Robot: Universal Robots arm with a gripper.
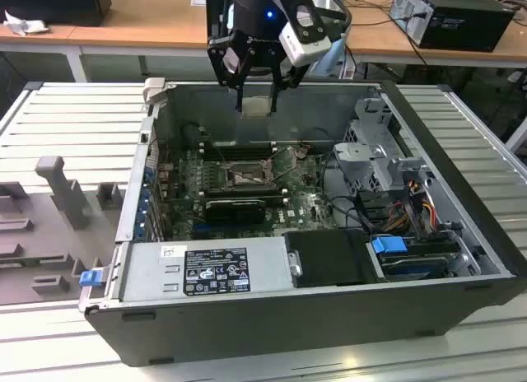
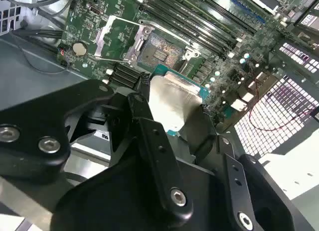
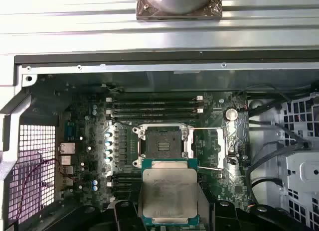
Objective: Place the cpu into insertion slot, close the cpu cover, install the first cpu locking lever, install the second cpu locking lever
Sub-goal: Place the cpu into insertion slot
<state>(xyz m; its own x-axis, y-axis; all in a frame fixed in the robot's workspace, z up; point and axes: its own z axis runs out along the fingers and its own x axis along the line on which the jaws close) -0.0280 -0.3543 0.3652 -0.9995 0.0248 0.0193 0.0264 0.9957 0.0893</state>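
cpu (image 3: 169, 197) is clamped flat between the jaws, metal top up, hanging above the open computer case (image 1: 272, 320) near its back wall, well apart from the board. In the first wrist view it overlaps the near edge of the insertion slot (image 3: 162, 143) but isn't in it.

Slot is uncovered, w/ contact field bare. cpu cover (image 3: 220, 144) is swung off to one side of the slot, hinged open. Memory slots (image 3: 154, 109) run just beside the slot on the far side; a black heatsink block (image 1: 235, 208) lies on the other side, closer to the case front.

Inside the case: green motherboard (image 1: 185, 193) on the floor, coin battery (image 3: 230, 113) nr the cover, power supply (image 1: 206, 271) along the front wall, drive w/ blue tab (image 1: 391, 245) and a cable bundle (image 1: 412, 205) at the exterior view's right.

Case sits on a ribbed metal worktop (image 1: 82, 118); grey fixtures (image 1: 62, 188) at the exterior view's left.
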